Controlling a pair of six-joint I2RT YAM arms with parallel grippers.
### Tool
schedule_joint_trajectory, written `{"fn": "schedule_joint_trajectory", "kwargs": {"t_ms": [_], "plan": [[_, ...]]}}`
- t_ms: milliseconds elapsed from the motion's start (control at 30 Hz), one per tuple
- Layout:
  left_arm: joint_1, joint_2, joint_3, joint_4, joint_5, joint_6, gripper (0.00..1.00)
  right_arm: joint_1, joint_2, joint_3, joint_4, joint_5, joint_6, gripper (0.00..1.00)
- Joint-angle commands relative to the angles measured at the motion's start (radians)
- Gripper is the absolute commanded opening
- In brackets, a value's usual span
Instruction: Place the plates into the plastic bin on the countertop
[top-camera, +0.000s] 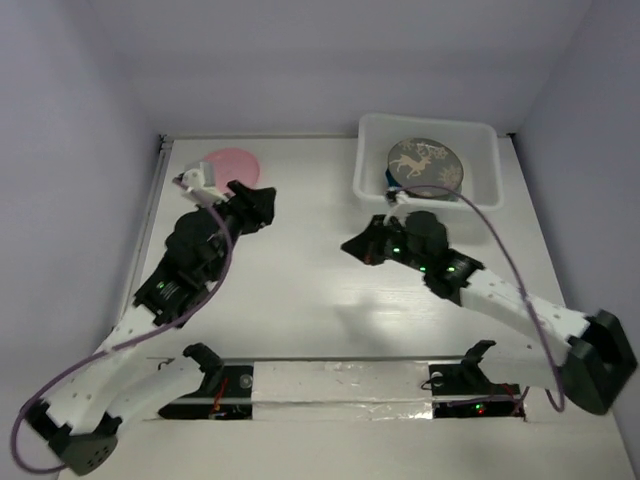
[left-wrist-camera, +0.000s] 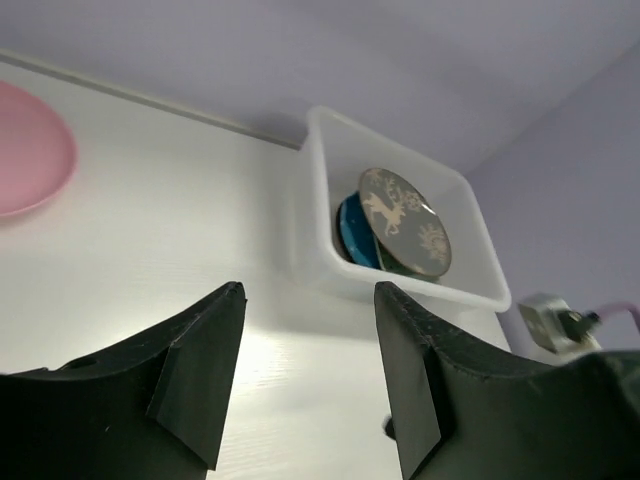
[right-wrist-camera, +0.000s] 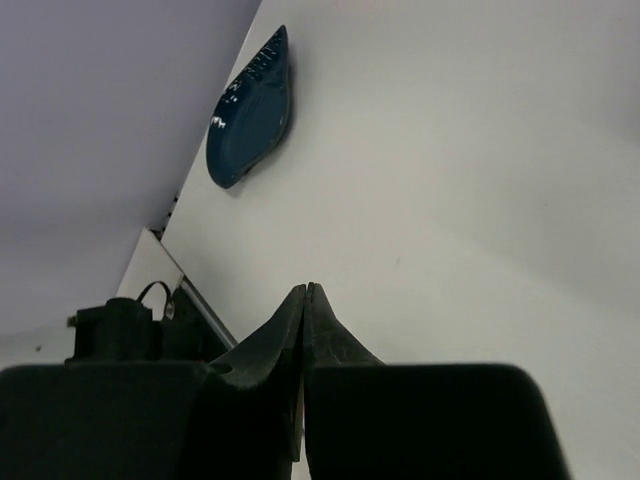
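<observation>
Left jaws stand wide apart in their own wrist view and hold nothing. The pink plate (left-wrist-camera: 25, 150) lies flat on the tabletop (top-camera: 300, 290), ahead of them and off to their left, touching neither jaw. From above it sits just beyond the left arm, which hides part of it. A teal plate (right-wrist-camera: 250, 110) rests on the tabletop close to the wall, well ahead of the right jaws and to their left; I cannot find it in the top view. Right jaws are pressed together tip to tip, with nothing between them. The bin (left-wrist-camera: 310, 200) stands ahead and to the right of the left jaws, and just behind the right arm when seen from above. In it the deer plate (left-wrist-camera: 405, 220) leans tilted on a blue plate (left-wrist-camera: 352, 232).

The plates look stiff, smooth and light, so they are probably slippery and may chip if dropped. Lying flat, the pink plate offers no side to pinch. The likely hold is at its raised rim, one jaw slipped under the lip and one on top. It probably needs a firm but gentle squeeze.
</observation>
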Motion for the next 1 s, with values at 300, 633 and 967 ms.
{"fn": "schedule_joint_trajectory", "kwargs": {"t_ms": [300, 633, 967], "plan": [[0.0, -0.338, 0.003, -0.349, -0.27, 0.14, 0.52, 0.193, 0.762, 0.617, 0.173, 0.064, 0.026, 0.35], [0.0, -0.506, -0.139, -0.291, -0.259, 0.18, 0.61, 0.24, 1.201, 1.094, -0.021, 0.024, 0.051, 0.61], [0.0, -0.524, -0.162, -0.269, -0.198, 0.197, 0.62, 0.259, 1.474, 1.444, -0.227, -0.041, 0.042, 0.61]]}}
